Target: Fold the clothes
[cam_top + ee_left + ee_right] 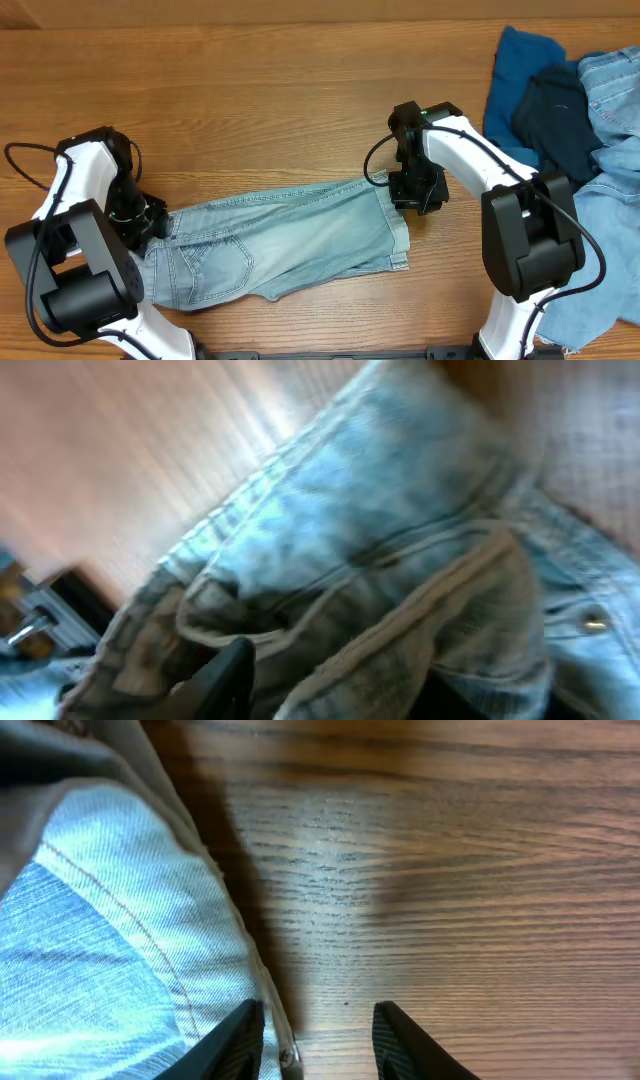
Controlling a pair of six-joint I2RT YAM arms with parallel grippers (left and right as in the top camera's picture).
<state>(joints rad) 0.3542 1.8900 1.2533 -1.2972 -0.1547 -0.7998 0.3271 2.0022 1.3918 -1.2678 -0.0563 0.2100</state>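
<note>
Pale light-wash jeans point(290, 240) lie flat across the wooden table point(250, 90), waistband and pockets at the left, hem at the right. My left gripper point(155, 222) is low at the waistband end. In the blurred left wrist view the denim point(400, 510) bunches over the jaws; one dark finger point(228, 675) shows and the other is hidden by a fold. My right gripper point(415, 195) hovers at the hem end, open point(320, 1040). The jeans hem point(90, 940) lies along its left finger, with bare wood between the jaws.
At the far right sits a pile of other clothes: a royal blue piece point(520, 60), a dark navy one point(550, 110) and light denim point(610, 200) running down to the front edge. Both arm bases stand at the near edge.
</note>
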